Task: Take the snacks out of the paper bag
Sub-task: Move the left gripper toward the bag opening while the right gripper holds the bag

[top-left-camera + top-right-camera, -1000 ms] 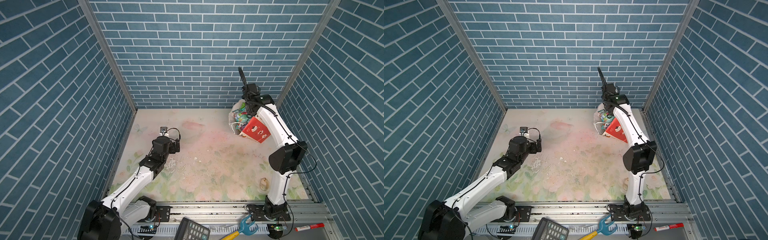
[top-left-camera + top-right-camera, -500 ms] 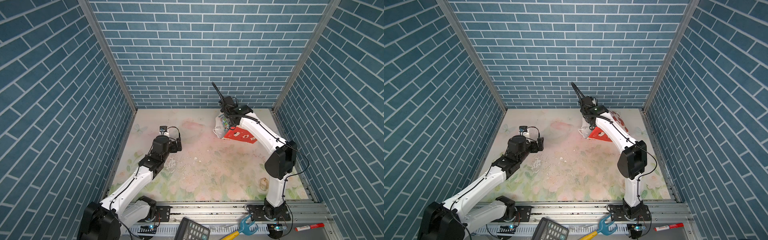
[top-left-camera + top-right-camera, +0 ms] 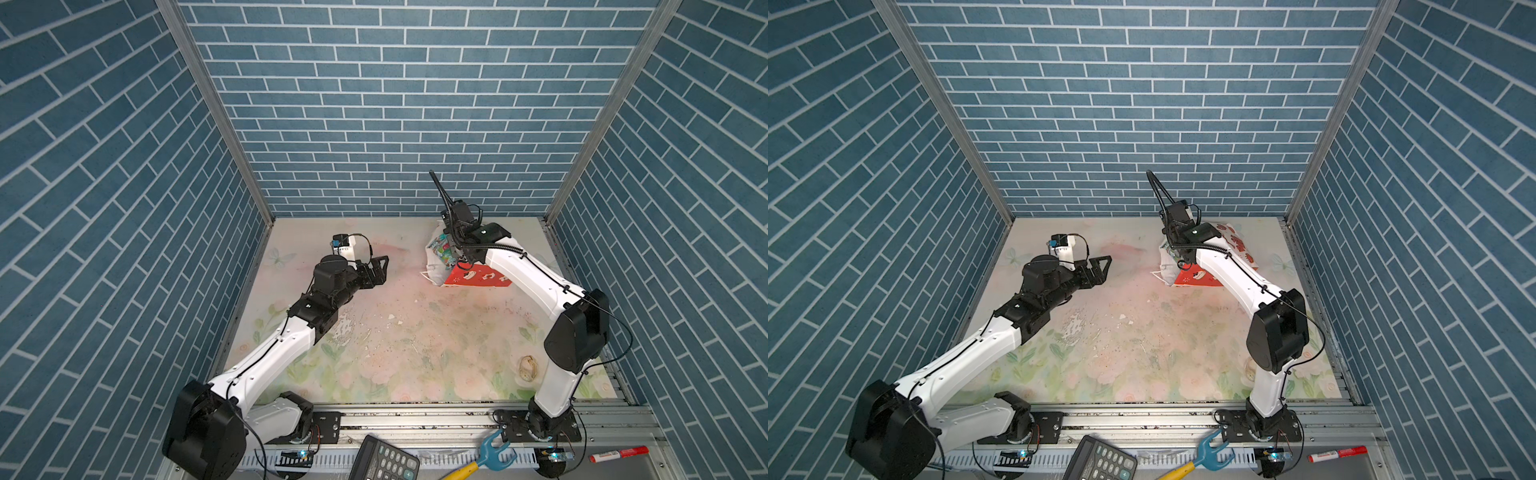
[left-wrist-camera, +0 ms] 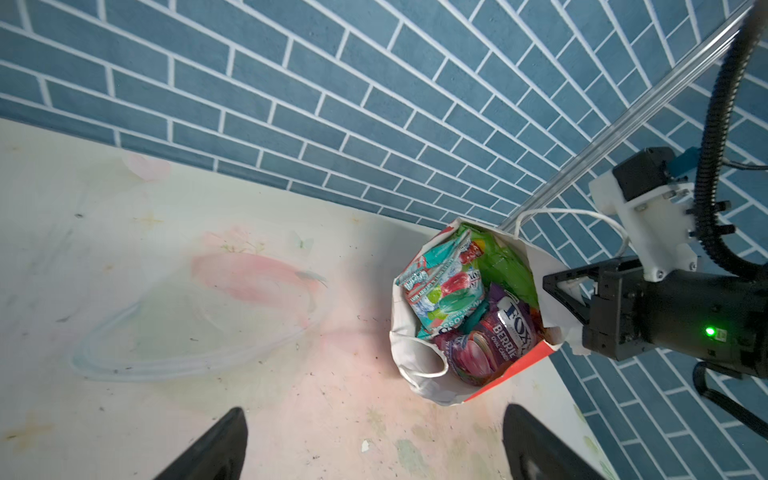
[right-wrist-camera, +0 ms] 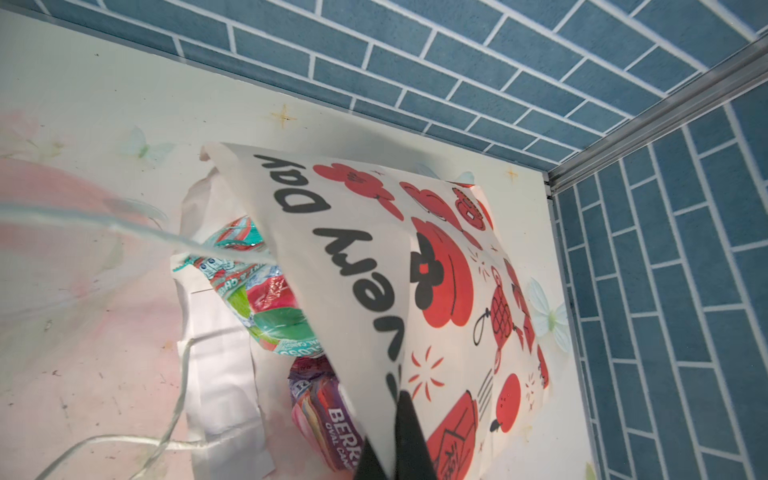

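The paper bag [image 3: 478,276] [image 3: 1196,277], white with red sides, lies tilted at the back right of the table, its mouth turned toward the left arm. My right gripper [image 5: 397,411] [image 4: 557,291] is shut on the bag's upper rim [image 5: 374,249], with the paper pinched between its fingers. The snacks [image 3: 441,249] fill the mouth: a multicolour packet [image 4: 444,291] [image 5: 266,299], a purple FOX'S packet [image 4: 498,332] [image 5: 320,407] and a green one [image 4: 503,266]. My left gripper [image 3: 384,264] [image 3: 1106,262] [image 4: 376,415] hangs open and empty, a short way left of the bag mouth.
The back wall stands close behind the bag, and the right wall and corner post are near it. A pale seashell [image 3: 528,368] lies at the front right by the right arm's base. A calculator [image 3: 384,459], a blue-and-yellow tool [image 3: 486,455] and a red marker [image 3: 619,454] sit off the front rail.
My right gripper has swung the bag left, away from the back right corner, tipping its mouth toward the left arm. My left gripper has reached a little farther toward the bag.
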Controlling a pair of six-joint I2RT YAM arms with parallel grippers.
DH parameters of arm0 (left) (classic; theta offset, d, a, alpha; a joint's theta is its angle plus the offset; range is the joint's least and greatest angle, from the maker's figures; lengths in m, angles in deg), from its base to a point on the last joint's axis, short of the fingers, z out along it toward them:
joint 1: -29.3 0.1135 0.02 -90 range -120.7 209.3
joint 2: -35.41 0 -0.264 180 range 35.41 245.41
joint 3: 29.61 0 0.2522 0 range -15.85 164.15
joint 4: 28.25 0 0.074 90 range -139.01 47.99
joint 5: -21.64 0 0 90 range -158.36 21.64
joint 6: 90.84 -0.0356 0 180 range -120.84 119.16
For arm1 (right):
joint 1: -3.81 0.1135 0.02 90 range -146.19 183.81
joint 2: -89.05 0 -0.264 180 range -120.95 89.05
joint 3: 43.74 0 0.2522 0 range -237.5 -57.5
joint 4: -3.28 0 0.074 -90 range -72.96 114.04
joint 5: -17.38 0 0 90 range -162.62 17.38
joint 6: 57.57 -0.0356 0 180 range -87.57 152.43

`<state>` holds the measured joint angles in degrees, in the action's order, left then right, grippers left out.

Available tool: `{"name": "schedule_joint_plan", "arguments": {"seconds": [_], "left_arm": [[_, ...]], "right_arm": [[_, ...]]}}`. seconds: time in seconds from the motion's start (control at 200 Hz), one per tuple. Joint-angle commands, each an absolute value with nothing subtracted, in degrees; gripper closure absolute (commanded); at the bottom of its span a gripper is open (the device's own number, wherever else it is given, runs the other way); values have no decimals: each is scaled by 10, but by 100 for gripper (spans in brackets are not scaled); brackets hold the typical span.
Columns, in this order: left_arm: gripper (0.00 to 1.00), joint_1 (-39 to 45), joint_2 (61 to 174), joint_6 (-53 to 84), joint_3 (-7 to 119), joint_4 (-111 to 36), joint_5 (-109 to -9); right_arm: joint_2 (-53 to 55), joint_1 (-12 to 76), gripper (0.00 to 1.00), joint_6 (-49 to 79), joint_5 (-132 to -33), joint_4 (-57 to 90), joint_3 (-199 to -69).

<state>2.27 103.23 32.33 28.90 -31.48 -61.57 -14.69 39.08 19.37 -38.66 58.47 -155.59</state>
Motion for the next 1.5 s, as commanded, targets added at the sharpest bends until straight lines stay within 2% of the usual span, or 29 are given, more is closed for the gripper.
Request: {"name": "schedule_joint_plan", "arguments": {"seconds": [0.0,0.21,0.555,1.005,1.495], "left_arm": [[4,3,1064,357,307,-264,-595],[9,-23,1136,393,324,-199,-586],[11,-35,1259,447,379,-128,-525],[13,-39,1359,492,440,-112,-493],[15,-57,1435,494,506,-130,-502]], "right_arm": [[-125,389,100,152,-412,572,-1542],[-118,389,100,147,-442,550,-1530],[-114,390,100,144,-467,544,-1523],[-111,390,100,140,-482,538,-1518],[-113,390,100,140,-492,533,-1515]]}}
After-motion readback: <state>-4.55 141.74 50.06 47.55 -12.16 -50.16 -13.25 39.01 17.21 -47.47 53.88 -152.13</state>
